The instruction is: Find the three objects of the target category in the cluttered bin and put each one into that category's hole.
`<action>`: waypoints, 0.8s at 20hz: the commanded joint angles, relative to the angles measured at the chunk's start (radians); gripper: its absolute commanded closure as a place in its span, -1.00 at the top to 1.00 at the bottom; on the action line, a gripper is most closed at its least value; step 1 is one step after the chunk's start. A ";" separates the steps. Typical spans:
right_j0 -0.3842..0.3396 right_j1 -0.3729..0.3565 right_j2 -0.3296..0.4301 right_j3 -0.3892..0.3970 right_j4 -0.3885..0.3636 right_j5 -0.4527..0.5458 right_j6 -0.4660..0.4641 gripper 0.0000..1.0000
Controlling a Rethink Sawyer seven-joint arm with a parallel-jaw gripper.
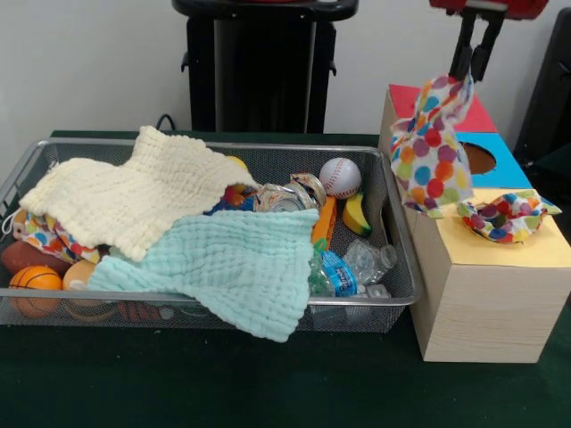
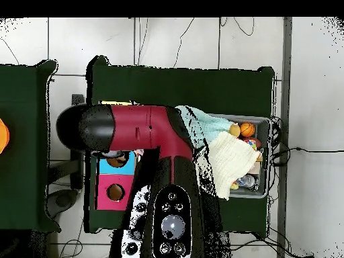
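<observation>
Gripper (image 1: pixel 474 55) is clamping the top of one polka-dot cloth (image 1: pixel 431 147), dangling it beside the blue hole (image 1: pixel 478 159) of the wooden box (image 1: pixel 486 285); the cloth is hanging wide and partly off the box's edge, so on release it risks draping over the rim instead of dropping in. A second polka-dot cloth (image 1: pixel 504 217) is lying on the box's yellow top, a third (image 1: pixel 45 234) is peeking out at the wire bin (image 1: pixel 393 227) edge. Also counting two towels, cream (image 1: pixel 134 192) and mint (image 1: pixel 227 267), one baseball (image 1: pixel 340 176), one basketball (image 1: pixel 36 281), in the wire bin.

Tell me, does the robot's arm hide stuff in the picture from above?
Overhead view: yes, the red arm covers the claw, most of the box and part of the bin. Front view: nothing blocks the claw, shut on a dotted cloth.
</observation>
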 commanded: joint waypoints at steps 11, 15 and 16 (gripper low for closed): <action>-0.009 -0.067 0.053 0.000 0.039 0.180 0.097 -1.00; 0.002 -0.049 0.056 -0.002 0.043 0.152 0.122 -1.00; 0.003 -0.044 0.056 -0.006 0.043 0.151 0.124 -1.00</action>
